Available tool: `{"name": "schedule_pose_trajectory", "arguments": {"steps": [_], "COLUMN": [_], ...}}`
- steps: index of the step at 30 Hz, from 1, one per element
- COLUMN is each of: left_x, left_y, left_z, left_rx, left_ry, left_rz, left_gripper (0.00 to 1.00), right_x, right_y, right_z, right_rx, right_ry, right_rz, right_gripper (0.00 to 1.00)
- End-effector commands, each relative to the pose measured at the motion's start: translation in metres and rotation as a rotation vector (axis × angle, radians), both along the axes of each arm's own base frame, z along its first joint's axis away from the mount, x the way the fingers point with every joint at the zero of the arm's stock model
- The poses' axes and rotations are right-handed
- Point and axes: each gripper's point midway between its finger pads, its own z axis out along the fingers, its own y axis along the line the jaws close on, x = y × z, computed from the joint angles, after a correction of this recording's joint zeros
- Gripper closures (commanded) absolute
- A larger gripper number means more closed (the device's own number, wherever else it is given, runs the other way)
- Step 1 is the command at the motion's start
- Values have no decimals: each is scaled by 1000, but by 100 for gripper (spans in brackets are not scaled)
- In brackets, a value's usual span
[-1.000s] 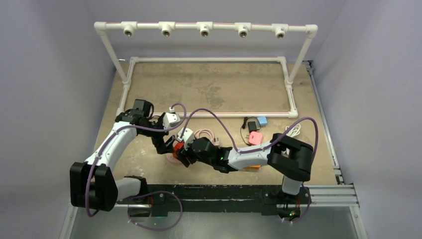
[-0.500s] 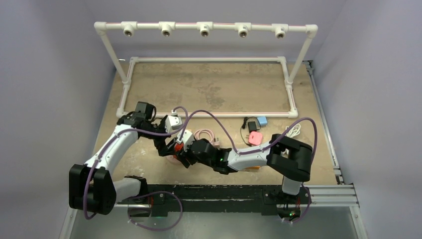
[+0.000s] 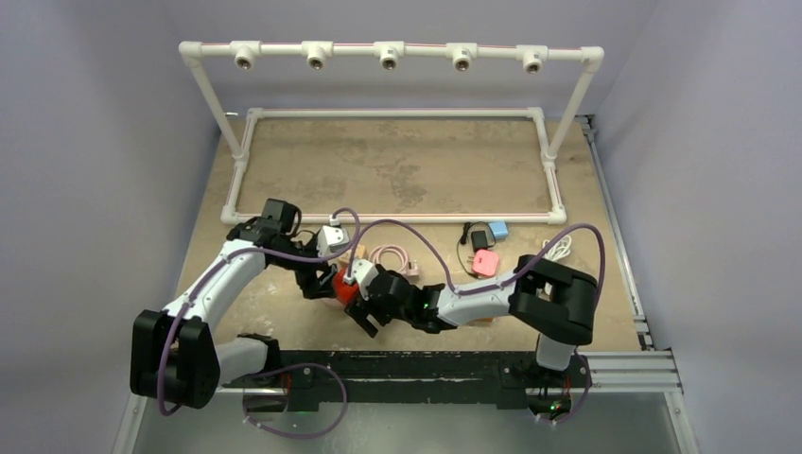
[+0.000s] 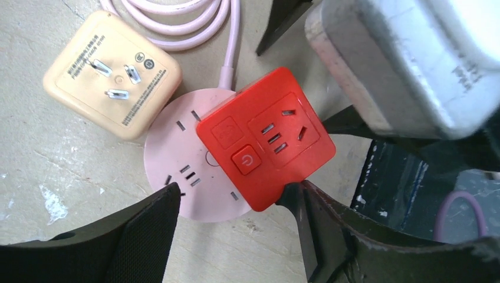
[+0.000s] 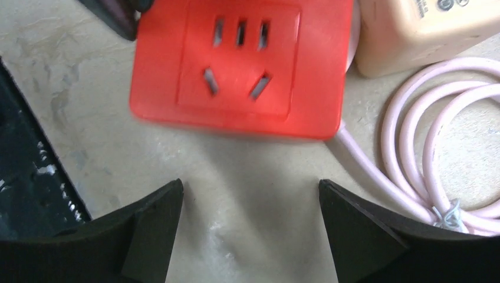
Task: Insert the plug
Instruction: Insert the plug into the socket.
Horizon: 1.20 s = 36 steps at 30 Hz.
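A red plug adapter (image 4: pixel 265 138) sits plugged on top of a round pink socket (image 4: pixel 171 159), whose pink cable (image 4: pixel 177 12) coils behind it. In the top view the red adapter (image 3: pixel 342 286) lies between both arms. My left gripper (image 4: pixel 233 194) is open and straddles the socket's near edge; its right finger (image 4: pixel 306 218) touches the adapter's corner. My right gripper (image 5: pixel 250 188) is open and empty, just short of the red adapter (image 5: pixel 239 65), with bare table between its fingers.
A beige adapter (image 4: pixel 112 73) lies prongs-up beside the socket. A pink charger (image 3: pixel 485 262), black (image 3: pixel 479 238) and blue (image 3: pixel 498 229) plugs and a white cable (image 3: pixel 558 248) lie to the right. A white PVC frame (image 3: pixel 392 218) stands behind.
My right gripper has let go of the red adapter and drawn back toward the near edge. The adapter stays on the pink socket. My left arm has shifted slightly toward the near edge.
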Motion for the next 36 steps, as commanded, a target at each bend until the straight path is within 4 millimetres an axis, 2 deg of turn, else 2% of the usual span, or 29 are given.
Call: {"name": "schedule_pose_trajectory", "arguments": {"steps": [1,5,8,14,19,21,24,29,36], "left_x": [31,29,29,21,18,23,37,47,49], "left_y": [20,22,21,6,-8,-8,-4,-1,4], "left_z": [-14,-13,-5,31,54,54,47,34,23], "left_rx": [143,153,142,37,-58,-54,-25,5,34], "left_ry": [-150,-150,-162,-165,-146,-140,-137,-116,-126], "left_rz": [-25,-29,-29,-54,-84,-77,-34,-3,1], "left_gripper": [34,35,34,22,19,22,30,44,51], "right_x": [-7,0,8,30,48,51,54,55,60], "right_y": [-11,-10,-16,-27,-18,-10,0,10,18], "right_z": [10,33,54,98,115,119,119,121,122], "right_rx": [-14,26,84,252,330,344,357,395,427], "right_ry": [65,56,59,106,150,161,180,208,213], "right_rz": [-3,1,-10,-33,-16,-1,11,17,0], "right_gripper": [12,11,14,32,50,58,62,63,63]}}
